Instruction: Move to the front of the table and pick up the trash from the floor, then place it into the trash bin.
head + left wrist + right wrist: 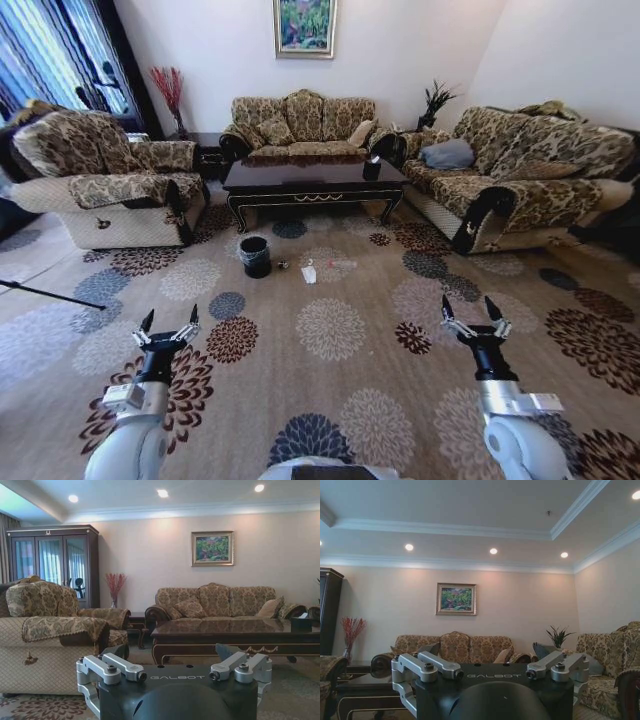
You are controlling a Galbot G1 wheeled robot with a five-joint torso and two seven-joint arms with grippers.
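Trash (308, 271) lies on the carpet beside the trash bin (255, 256), before the table (313, 178); my left gripper (168, 330) and right gripper (476, 314) hover wide open, empty, seemingly well short.

A floral-patterned beige carpet (330, 330) covers the floor. Three brown-and-gold patterned sofas (305, 122) ring the room below plain cream walls, a gold-framed landscape painting (305, 25), and round recessed ceiling lights (493, 551).

Both arms reaching fwd, low, well apart — L gripper (168, 327) w/ fingers spread. R gripper (476, 312) likewise gaping, holding nothing.
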